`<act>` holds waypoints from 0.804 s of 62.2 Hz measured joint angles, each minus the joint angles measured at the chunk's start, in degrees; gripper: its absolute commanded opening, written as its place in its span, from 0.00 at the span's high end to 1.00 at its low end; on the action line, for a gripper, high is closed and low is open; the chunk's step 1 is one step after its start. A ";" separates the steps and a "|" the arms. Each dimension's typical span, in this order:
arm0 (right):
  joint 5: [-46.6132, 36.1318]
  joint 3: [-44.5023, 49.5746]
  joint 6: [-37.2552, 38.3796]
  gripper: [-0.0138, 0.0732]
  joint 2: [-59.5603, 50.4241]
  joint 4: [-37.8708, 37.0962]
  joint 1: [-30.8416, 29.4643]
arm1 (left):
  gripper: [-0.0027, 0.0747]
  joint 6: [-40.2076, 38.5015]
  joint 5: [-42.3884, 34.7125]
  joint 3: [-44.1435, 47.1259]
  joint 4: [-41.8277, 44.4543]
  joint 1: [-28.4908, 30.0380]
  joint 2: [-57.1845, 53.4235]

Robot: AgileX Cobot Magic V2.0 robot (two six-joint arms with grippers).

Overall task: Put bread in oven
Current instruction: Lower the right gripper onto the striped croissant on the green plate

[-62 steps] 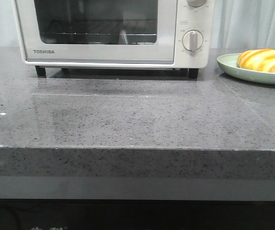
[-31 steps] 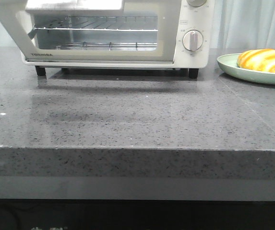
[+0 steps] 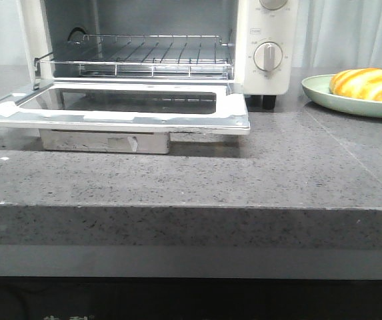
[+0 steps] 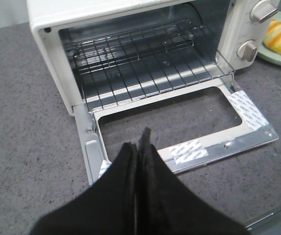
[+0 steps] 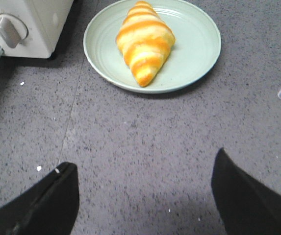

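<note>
Right now the bread [image 3: 365, 83] lies on a pale green plate [image 3: 324, 93] at the right side of the grey stone counter [image 3: 191, 180], well apart from the oven's open mouth; the right wrist view shows it lying across the plate's middle, orange and pale yellow stripes up. Beside the plate stands the white oven [image 3: 264, 47], its knob panel nearest the plate. Its glass-windowed door [image 3: 131, 117] is dropped flat over the counter, and the wire rack [image 3: 151, 53] inside is bare. The left gripper [image 4: 139, 142] hovers well above the level of the door's outer edge, its two black fingers pressed together with nothing between them. The right gripper [image 5: 142, 183] hangs over bare counter near the plate, fingers spread wide and holding nothing.
</note>
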 measured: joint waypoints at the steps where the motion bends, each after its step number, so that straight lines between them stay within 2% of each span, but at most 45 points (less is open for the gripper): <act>1: 0.22 -0.70 -0.03 0.18 0.77 0.00 0.00 | 0.99 -0.04 0.12 0.11 0.10 0.00 -0.18; 18: 5.53 -15.96 0.89 0.18 18.13 0.00 0.00 | 0.99 -0.27 0.46 1.82 0.38 0.00 -0.83; 34: 13.74 -29.83 0.91 0.18 35.76 0.00 0.00 | 0.99 -0.25 0.46 1.82 0.47 0.00 -0.83; 50: 18.32 -40.19 0.91 0.18 49.35 -0.56 0.00 | 0.99 -0.25 0.46 1.82 0.47 0.00 -0.83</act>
